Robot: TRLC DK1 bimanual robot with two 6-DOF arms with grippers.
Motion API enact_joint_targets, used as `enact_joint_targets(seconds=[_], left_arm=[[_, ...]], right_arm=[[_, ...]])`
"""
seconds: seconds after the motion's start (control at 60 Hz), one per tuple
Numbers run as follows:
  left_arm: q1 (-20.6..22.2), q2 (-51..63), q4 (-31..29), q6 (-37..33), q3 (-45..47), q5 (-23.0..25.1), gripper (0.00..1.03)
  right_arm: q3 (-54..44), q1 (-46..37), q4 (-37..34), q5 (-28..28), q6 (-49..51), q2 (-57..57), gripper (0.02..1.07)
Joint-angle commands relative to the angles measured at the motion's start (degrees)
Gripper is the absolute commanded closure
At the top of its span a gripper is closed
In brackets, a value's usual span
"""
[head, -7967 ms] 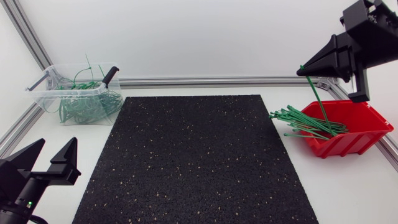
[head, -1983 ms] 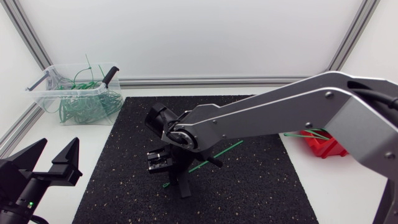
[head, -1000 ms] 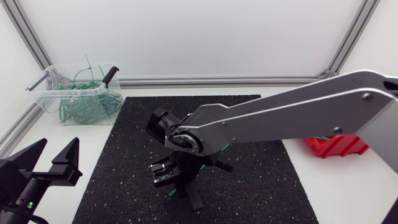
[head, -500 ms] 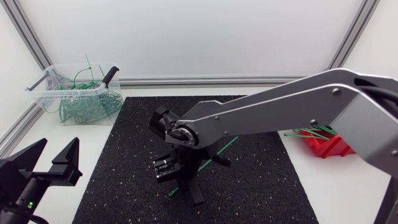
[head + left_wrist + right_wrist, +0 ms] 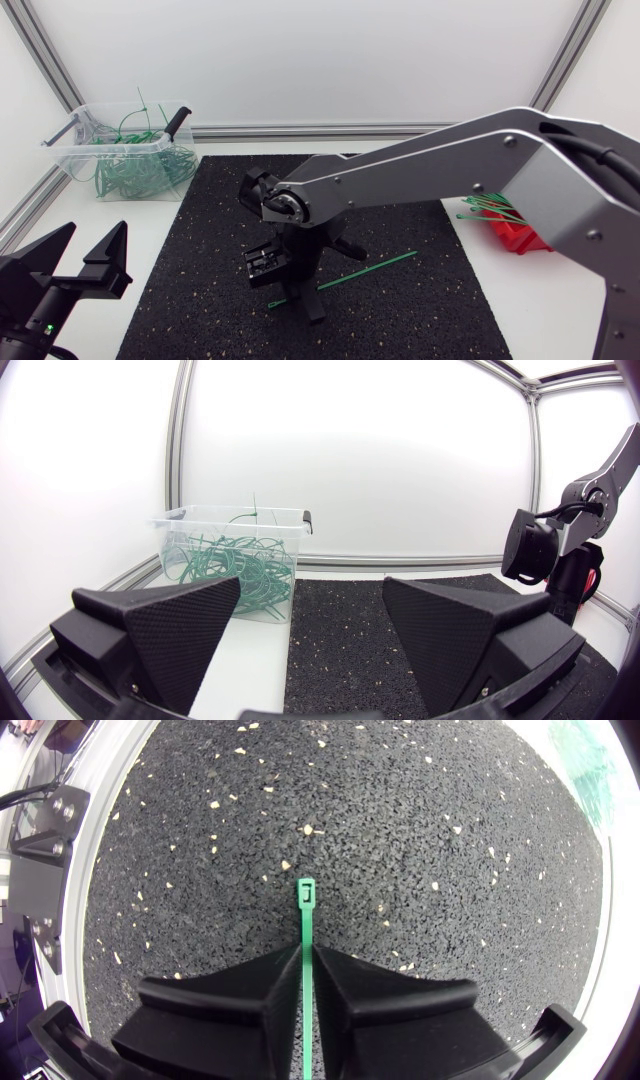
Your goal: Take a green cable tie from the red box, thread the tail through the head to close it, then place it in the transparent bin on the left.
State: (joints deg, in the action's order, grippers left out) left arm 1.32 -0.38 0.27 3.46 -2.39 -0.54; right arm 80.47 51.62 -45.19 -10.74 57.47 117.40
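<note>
White table (image 5: 530,300), white walls around it, alu rails (image 5: 350,130) along the edges. 1 black mat (image 5: 200,230) in the middle: rubbery, grainy, pale flecks. 2 arms, 2 grippers, 1 bin, 1 box, 1 tie out on its own.

Nearest: L gripper (image 5: 92,232) (image 5: 312,590) at the table's front-left corner, off the mat, its matte wedge fingers spread wide, nothing between them.

Mid-mat: R arm comes in from the right and reaches past centre. R gripper (image 5: 298,298) (image 5: 302,952) points down at the mat, fingers clamped on the tie (image 5: 375,266) (image 5: 303,920). Tie is a thin, straight green plastic strip. Its square head pokes out just ahead of the fingertips, low over the mat; the tail sticks out behind, slanting toward the box. Can't tell if it touches the mat.

Far right: red box (image 5: 525,237), open-fronted plastic, partly behind the arm, holding a bunch of straight green ties (image 5: 490,208).

Far left: clear bin (image 5: 120,145), full of looped green ties (image 5: 135,170).
</note>
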Motion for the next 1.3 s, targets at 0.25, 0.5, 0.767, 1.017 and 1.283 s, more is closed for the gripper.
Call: enact_joint_targets(seconds=[0.25,0.5,0.767,1.017,1.283], left_arm=[[-0.79,-0.5,0.34,1.46,2.48,-0.34,0.04],[-0.88,-0.5,0.78,1.55,1.95,-0.34,0.04],[-1.85,-0.32,-1.86,2.69,-1.91,1.15,0.04],[-1.15,9.79,-5.28,8.05,-10.79,6.42,0.04],[-1.32,29.39,-11.79,16.49,-26.17,20.66,0.04]], right_arm=[[-1.54,-0.64,5.46,0.37,-5.35,-3.15,0.96],[-4.27,-0.64,11.44,3.01,-12.38,-8.86,0.96],[-7.08,-0.55,18.21,11.27,-24.25,-17.21,0.96],[-9.27,0.24,21.37,17.16,-30.75,-22.66,0.96],[-8.48,1.12,20.93,19.62,-36.55,-26.7,0.96]])
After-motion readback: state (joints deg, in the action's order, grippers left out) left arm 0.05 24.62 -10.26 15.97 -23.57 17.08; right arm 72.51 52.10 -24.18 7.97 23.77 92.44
